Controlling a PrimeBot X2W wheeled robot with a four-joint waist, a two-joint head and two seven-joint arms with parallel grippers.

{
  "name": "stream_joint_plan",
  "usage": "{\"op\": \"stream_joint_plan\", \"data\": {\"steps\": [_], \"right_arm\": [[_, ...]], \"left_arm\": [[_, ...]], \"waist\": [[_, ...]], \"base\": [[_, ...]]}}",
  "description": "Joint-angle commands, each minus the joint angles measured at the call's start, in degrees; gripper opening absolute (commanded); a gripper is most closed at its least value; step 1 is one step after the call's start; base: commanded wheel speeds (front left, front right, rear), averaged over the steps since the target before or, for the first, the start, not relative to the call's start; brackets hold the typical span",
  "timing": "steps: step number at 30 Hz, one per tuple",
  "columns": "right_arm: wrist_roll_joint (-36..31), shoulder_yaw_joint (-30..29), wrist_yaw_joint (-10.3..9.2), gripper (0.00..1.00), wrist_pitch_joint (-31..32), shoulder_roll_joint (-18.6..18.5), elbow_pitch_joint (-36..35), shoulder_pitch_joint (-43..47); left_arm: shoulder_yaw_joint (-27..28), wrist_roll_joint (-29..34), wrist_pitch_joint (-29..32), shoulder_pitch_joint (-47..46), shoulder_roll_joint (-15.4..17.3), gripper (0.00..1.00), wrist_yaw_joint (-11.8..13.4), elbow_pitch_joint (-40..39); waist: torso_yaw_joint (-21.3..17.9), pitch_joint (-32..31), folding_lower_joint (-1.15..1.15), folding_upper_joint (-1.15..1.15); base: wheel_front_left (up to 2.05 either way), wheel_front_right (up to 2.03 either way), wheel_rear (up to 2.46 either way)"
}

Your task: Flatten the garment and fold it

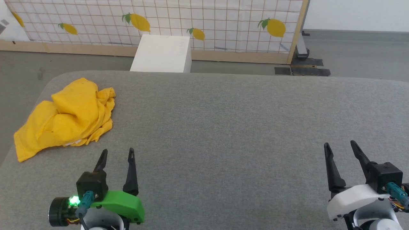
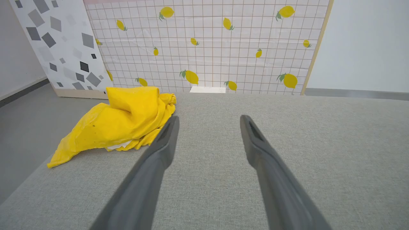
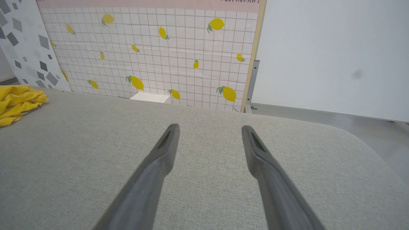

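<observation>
Head view: on the grey table (image 1: 223,127), the crumpled yellow garment (image 1: 67,118) lies at the left edge, where a careless tug could drag it off; the left gripper (image 1: 118,150) and right gripper (image 1: 339,143) hover spread and empty.

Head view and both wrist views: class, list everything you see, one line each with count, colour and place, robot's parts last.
table: one, grey, before the robot
shirt: one, yellow, crumpled on its left side
box: one, white, past the table's far edge
lemon panel: one, white with yellow lemons, behind the box
speckled panel: one, white with grey shapes, left of lemon panel
left gripper: one, dark fingers, green mount, open, near shirt
right gripper: one, dark fingers, white mount, open, above bare table
</observation>
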Motion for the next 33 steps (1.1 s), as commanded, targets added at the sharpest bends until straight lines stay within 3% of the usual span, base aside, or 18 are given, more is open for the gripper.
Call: {"op": "stream_joint_plan", "data": {"steps": [1,33], "right_arm": [[0.22,-0.47,-0.03,1.00,-0.68,0.04,0.24,0.32],[0.68,2.98,-0.05,1.00,-4.45,0.07,2.69,-0.01]], "left_arm": [[0.03,-0.85,-0.62,0.75,-0.09,1.00,0.42,-0.31],[0.93,-3.57,-4.37,4.21,-0.17,1.00,1.75,-1.06]], "waist": [[0.59,-0.01,0.00,0.00],[12.42,-0.71,0.00,0.00]], "base": [[0.00,0.00,0.00],[0.00,0.00,0.00]]}}
